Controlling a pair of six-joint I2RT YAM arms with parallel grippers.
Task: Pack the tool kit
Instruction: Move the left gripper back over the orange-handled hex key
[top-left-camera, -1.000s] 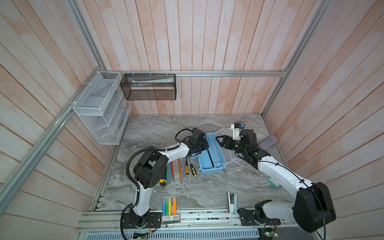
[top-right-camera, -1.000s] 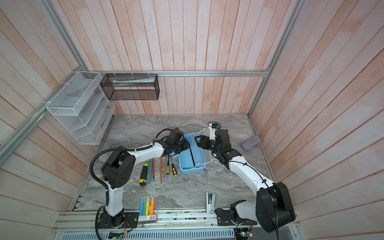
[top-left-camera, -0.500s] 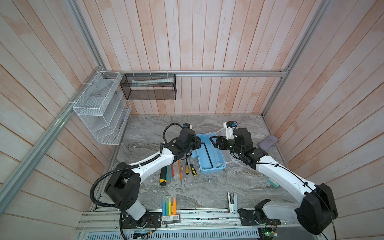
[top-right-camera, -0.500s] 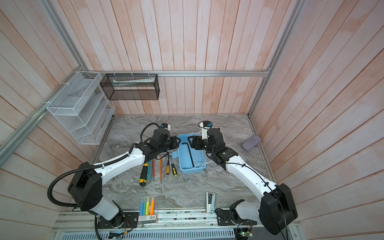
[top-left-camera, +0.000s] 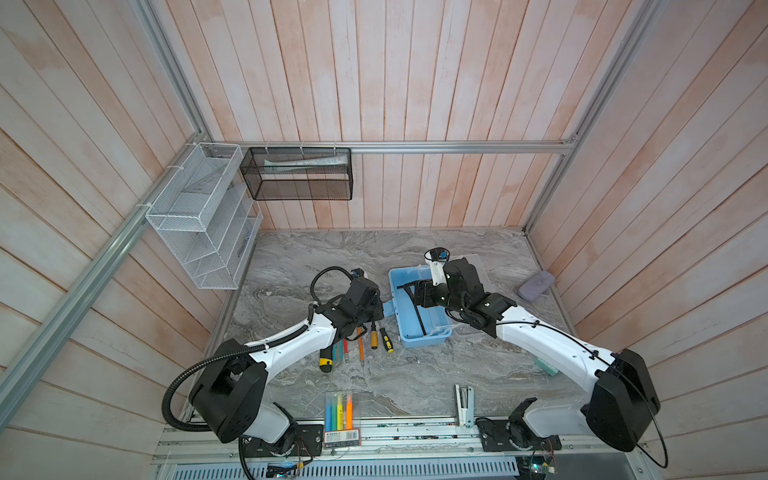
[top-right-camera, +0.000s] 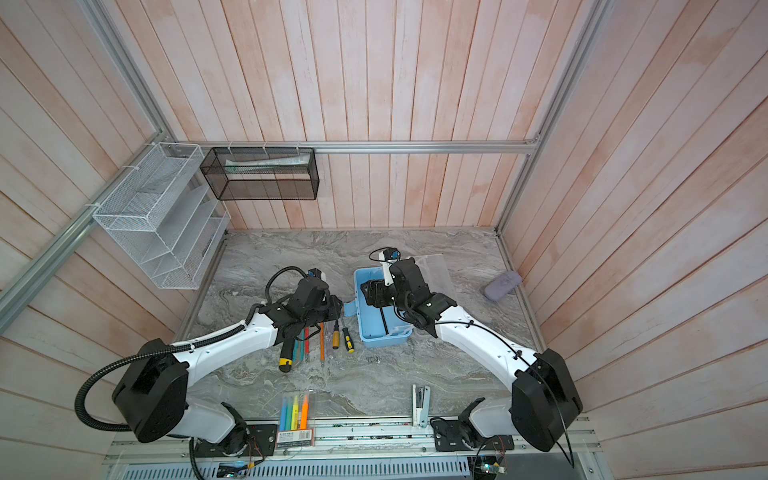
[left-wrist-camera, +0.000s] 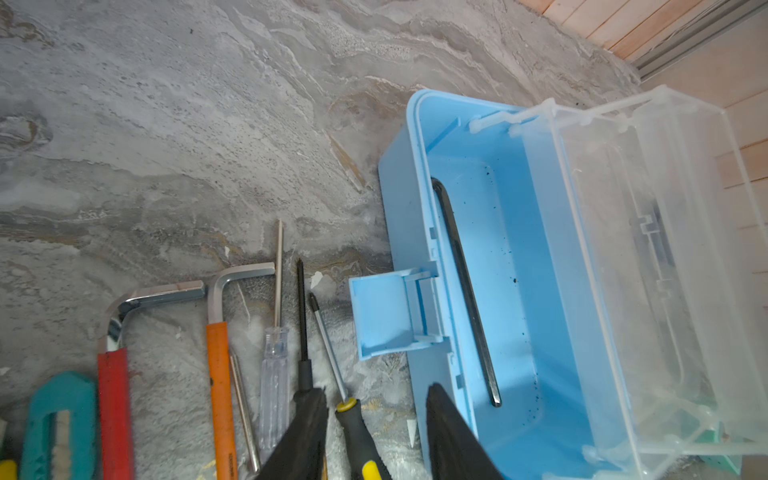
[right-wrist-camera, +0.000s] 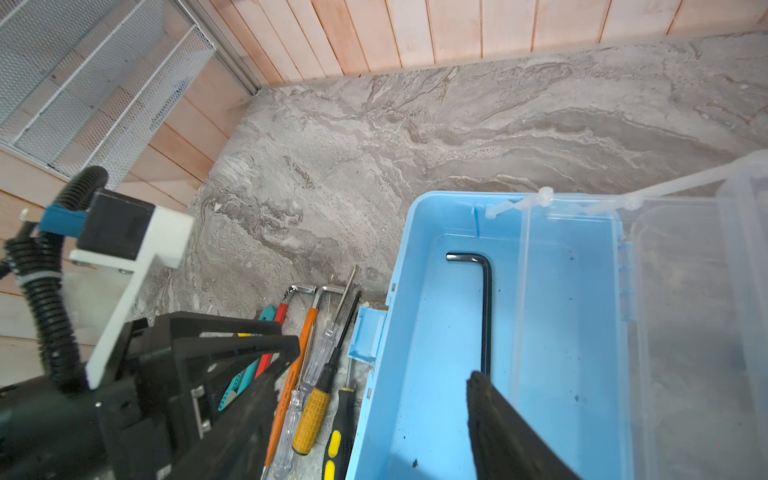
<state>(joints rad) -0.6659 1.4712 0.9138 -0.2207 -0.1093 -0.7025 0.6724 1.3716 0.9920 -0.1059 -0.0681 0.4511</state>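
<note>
The light blue box (left-wrist-camera: 401, 216) lies open on the marble table (left-wrist-camera: 208, 124), its clear lid (left-wrist-camera: 665, 249) thrown back, a black hex key (right-wrist-camera: 485, 316) flat on its floor; the left gripper (left-wrist-camera: 374, 390) sits just beside the box's latch side, fingers part-way open and gripping nothing, one fingertip (left-wrist-camera: 436, 399) over the box wall, a yellow-black screwdriver (left-wrist-camera: 355, 428) on the table between them; the right gripper (right-wrist-camera: 382, 365) hangs over the box, jaws wide and empty, one fingertip (right-wrist-camera: 478, 386) near the key's long arm.

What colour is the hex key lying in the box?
Black hex key; right wrist view shows it best.
</note>
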